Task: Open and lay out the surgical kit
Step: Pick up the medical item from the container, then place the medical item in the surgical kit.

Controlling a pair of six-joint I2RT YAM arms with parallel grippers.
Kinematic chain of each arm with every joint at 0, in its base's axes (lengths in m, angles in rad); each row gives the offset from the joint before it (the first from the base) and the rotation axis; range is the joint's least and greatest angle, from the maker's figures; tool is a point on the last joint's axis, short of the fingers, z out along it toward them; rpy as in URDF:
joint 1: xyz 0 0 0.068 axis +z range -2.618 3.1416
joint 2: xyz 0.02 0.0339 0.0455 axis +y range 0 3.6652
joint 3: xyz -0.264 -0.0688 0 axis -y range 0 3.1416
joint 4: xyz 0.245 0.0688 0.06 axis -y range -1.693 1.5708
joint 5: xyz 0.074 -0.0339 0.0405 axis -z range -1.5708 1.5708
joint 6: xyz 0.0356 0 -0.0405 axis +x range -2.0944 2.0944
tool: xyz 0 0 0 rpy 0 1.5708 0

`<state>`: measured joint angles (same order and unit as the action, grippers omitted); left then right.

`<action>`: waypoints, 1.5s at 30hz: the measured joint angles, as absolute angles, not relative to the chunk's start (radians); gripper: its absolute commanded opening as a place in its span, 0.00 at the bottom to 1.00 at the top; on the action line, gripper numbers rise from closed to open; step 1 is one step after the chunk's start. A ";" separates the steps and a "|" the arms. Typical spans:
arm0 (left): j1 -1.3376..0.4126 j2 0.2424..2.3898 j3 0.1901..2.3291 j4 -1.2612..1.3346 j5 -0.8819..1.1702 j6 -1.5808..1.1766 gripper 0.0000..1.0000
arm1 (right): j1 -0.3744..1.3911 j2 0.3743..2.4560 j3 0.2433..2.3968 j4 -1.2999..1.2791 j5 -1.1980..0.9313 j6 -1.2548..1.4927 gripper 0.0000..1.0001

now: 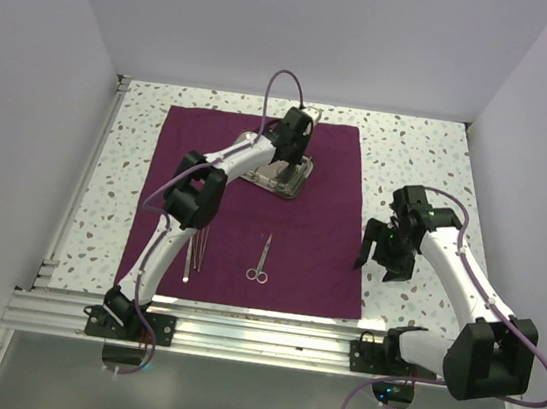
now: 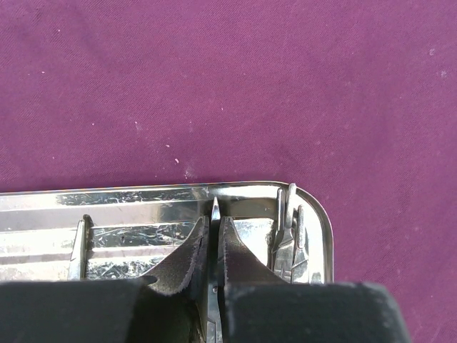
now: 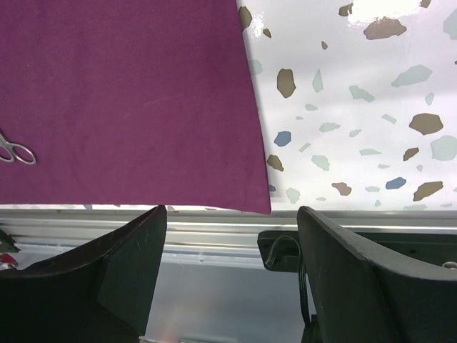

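Note:
The dark purple cloth (image 1: 309,240) of the surgical kit lies spread flat on the table. On its far half sits the shiny steel tray (image 1: 297,179). My left gripper (image 2: 214,223) reaches down into the tray (image 2: 143,194) and is shut on a slim pointed steel instrument (image 2: 214,209), whose tip pokes out between the pads. More instruments (image 2: 289,239) lie at the tray's right end. Ring-handled scissors (image 1: 261,262) and slim tweezers (image 1: 194,255) lie on the near part of the cloth. My right gripper (image 1: 385,252) hovers open and holds nothing, just off the cloth's right edge.
The speckled white table (image 3: 357,107) shows around the cloth (image 3: 128,93). In the right wrist view the scissors' rings (image 3: 16,151) sit at the left edge. An aluminium rail (image 1: 256,333) runs along the near edge. White walls enclose the left, back and right.

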<state>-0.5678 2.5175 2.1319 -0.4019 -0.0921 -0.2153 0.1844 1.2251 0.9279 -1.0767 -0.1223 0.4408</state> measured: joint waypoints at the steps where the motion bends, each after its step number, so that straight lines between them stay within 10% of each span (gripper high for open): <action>1: -0.567 2.517 2.132 -0.402 -0.092 -0.216 0.00 | 0.184 1.225 0.928 -1.077 -0.123 0.441 0.78; 16: -0.485 2.395 2.065 -0.474 -0.039 -0.249 0.00 | 0.183 1.219 0.964 -1.049 -0.178 0.426 0.78; 32: -0.613 1.720 1.416 -0.385 -0.138 -0.400 0.00 | 0.203 1.182 0.950 -1.026 -0.217 0.428 0.77; 45: -0.804 1.647 0.995 -0.334 -0.238 -0.596 0.11 | 0.231 1.137 0.906 -1.029 -0.228 0.434 0.77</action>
<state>-0.8040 1.6470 0.9951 -0.3344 -0.2379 -0.5961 0.2310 1.1366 0.9058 -1.0290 -0.2276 0.4339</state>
